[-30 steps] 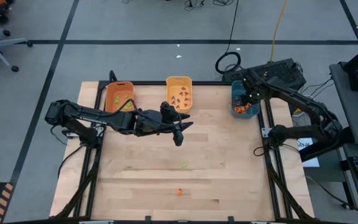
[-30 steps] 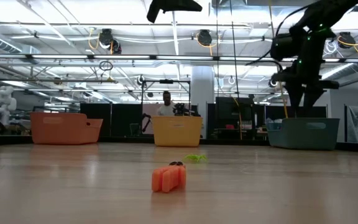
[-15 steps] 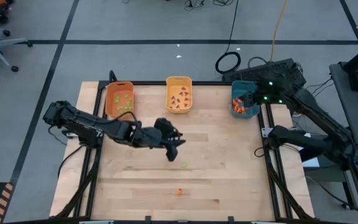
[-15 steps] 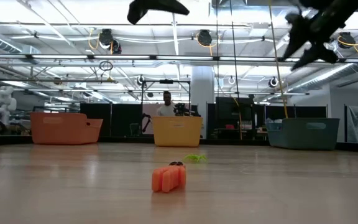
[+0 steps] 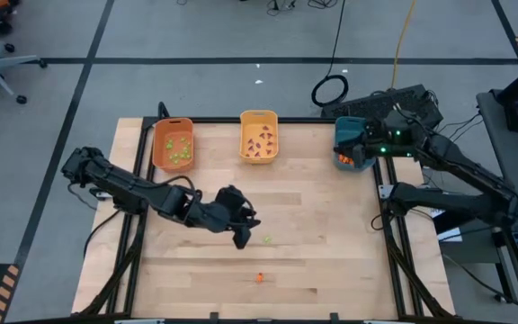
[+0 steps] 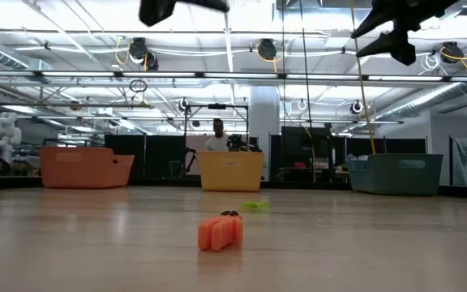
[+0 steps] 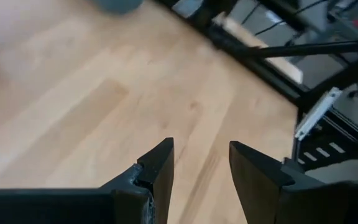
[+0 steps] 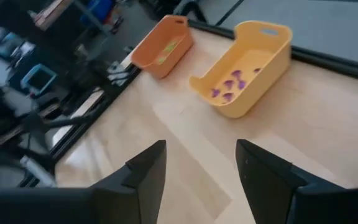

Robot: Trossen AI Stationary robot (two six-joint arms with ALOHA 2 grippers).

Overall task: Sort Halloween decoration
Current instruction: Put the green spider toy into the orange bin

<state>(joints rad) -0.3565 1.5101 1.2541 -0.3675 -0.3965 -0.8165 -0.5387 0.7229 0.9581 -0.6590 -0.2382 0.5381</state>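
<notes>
Two toys left on the table

The left gripper (image 5: 242,239), open and empty, hangs beside the green toy (image 5: 267,238); the orange toy (image 5: 260,278) lies nearer the front edge.
The right gripper (image 8: 197,168) is open and empty too.

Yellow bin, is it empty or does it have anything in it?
Not empty. The yellow bin holds several small purple trinkets on its floor, seen in the right wrist and high views.

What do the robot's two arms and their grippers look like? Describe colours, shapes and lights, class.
Both arms are dark, jointed and slim. The left gripper has two black, wedge-shaped fingers tapering to blunt tips; the right gripper has the same pair. Small green lights glow near the right arm's wrist, as seen in the high view.
</notes>
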